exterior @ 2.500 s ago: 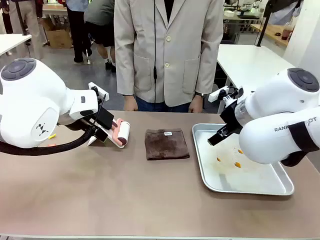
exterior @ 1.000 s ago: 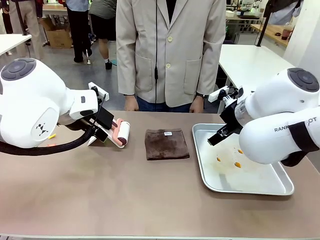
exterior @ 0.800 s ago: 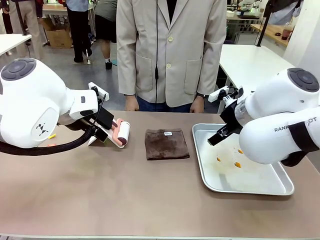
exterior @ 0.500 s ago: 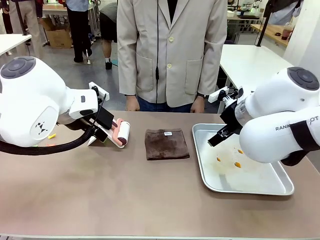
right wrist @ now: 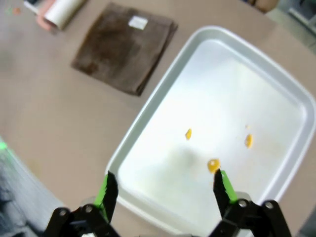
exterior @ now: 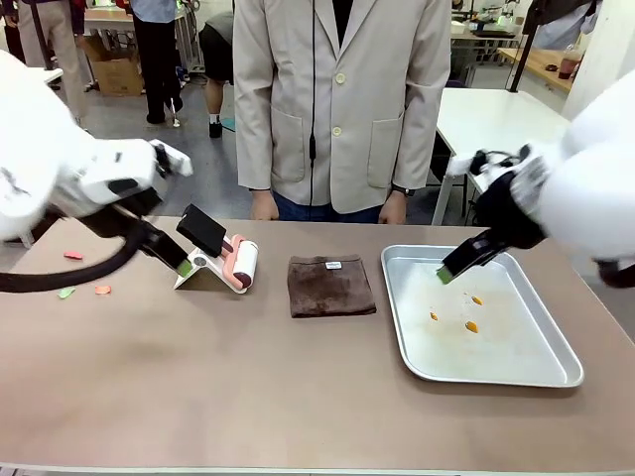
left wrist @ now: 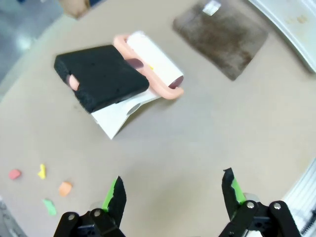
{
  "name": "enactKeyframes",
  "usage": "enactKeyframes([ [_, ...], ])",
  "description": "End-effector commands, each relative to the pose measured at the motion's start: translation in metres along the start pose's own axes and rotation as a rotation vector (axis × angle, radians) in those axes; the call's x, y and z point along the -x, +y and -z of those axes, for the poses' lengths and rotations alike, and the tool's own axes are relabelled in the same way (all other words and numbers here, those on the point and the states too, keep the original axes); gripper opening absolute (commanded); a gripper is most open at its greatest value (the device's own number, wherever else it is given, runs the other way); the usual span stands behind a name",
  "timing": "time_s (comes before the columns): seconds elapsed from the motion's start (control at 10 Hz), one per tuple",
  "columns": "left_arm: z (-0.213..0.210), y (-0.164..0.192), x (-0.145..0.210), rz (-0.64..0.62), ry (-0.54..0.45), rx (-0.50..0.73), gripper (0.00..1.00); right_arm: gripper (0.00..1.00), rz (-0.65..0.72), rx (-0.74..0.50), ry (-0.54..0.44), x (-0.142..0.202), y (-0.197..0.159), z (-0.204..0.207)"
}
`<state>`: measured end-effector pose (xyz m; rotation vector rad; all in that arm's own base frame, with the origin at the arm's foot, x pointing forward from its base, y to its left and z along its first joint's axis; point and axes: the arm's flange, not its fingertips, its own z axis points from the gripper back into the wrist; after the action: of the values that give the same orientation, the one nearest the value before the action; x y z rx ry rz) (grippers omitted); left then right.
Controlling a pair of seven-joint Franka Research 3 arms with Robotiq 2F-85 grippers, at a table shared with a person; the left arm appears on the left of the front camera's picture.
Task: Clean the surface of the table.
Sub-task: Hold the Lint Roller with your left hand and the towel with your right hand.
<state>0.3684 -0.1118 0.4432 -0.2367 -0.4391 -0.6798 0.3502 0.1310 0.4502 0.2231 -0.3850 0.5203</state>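
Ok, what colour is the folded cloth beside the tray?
Dark brown cloth with a small white label; it shows best in the front view.

- Right fingers [right wrist: 107, 191] stand spread apart, with nothing between them.
- Metal tray [right wrist: 150, 103] lies on the surface [right wrist: 59, 113] and holds three orange bits [right wrist: 213, 165].
- Folded brown cloth [right wrist: 123, 49] lies just left of the tray.
- White roller [right wrist: 61, 11] lies left of the cloth.
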Motion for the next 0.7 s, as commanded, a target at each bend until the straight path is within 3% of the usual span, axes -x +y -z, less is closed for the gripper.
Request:
enactKeyframes([
  [0.0, -0.038, 0.025, 0.045, -0.038, -0.097, 0.137, 1.00, 1.00, 0.124, -0.156, -0.070, 0.022, -0.019, -0.044],
  [0.2, -0.058, 0.068, 0.073, -0.085, -0.169, 0.289, 1.00, 1.00, 0.329, -0.264, -0.145, 0.051, -0.053, -0.076],
  [0.4, -0.073, 0.125, 0.113, -0.184, -0.320, 0.482, 1.00, 1.00, 0.457, -0.461, -0.263, 0.090, -0.103, -0.095],
  [0.6, -0.075, 0.167, 0.155, -0.297, -0.426, 0.556, 1.00, 1.00, 0.580, -0.591, -0.353, 0.123, -0.154, -0.100],
])
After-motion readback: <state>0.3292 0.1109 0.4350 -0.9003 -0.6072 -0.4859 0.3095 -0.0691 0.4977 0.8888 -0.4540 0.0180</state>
